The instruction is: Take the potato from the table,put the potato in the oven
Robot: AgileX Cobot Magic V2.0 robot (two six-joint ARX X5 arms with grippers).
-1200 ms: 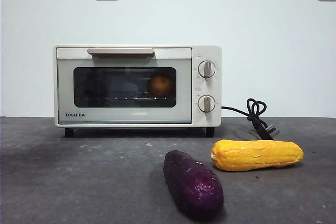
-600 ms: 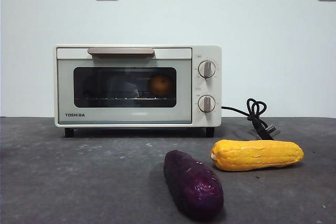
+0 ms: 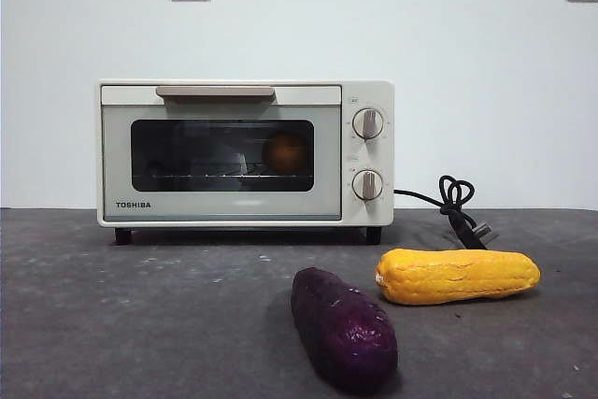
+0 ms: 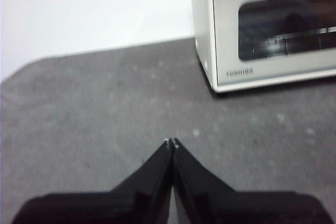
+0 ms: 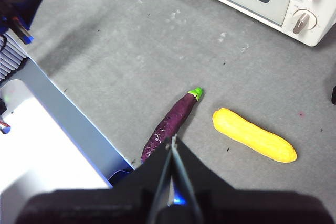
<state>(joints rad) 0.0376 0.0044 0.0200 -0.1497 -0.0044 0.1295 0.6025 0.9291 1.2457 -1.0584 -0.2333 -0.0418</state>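
The potato (image 3: 286,153), round and tan-orange, is seen dimly through the dark glass of the closed cream oven (image 3: 245,152), on the rack at the window's right. The left gripper (image 4: 170,142) and right gripper (image 5: 173,139) are held with fingers clenched, empty, above the table (image 3: 140,324).

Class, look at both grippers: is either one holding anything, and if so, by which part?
Nothing is held. The left gripper and right gripper are both shut on nothing above the table; the potato sits inside the closed oven.
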